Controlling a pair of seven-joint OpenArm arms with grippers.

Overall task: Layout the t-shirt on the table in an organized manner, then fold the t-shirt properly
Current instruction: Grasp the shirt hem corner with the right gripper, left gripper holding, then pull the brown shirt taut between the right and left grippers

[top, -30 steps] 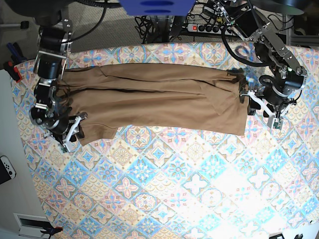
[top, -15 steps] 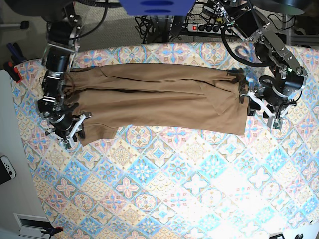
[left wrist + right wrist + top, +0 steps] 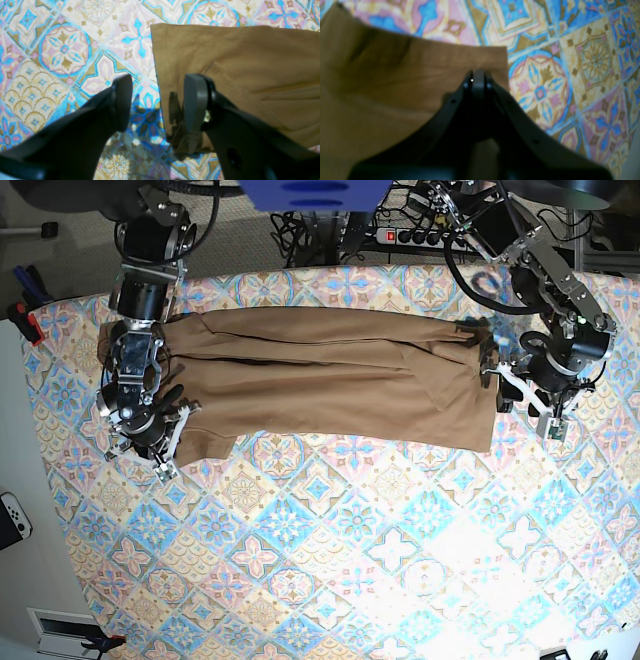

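Observation:
The tan t-shirt (image 3: 330, 380) lies as a long folded band across the far half of the patterned table (image 3: 330, 540). My right gripper (image 3: 172, 442) sits at the band's near corner on the base view's left. In the right wrist view its jaws (image 3: 475, 75) are shut on the t-shirt (image 3: 395, 82), just inside that corner. My left gripper (image 3: 522, 404) stands open at the opposite end. In the left wrist view it (image 3: 157, 100) straddles the t-shirt's (image 3: 237, 62) edge, one finger (image 3: 196, 100) over the cloth and the other over the tablecloth (image 3: 62, 50).
A power strip (image 3: 415, 237) and cables lie beyond the table's far edge. A red-handled clamp (image 3: 25, 320) and a white game controller (image 3: 12, 520) sit off the table's left side. The near half of the table shows only tablecloth.
My right arm has moved rightward onto the shirt's near corner, and its jaws have closed from open to shut. The left arm and the shirt have stayed put.

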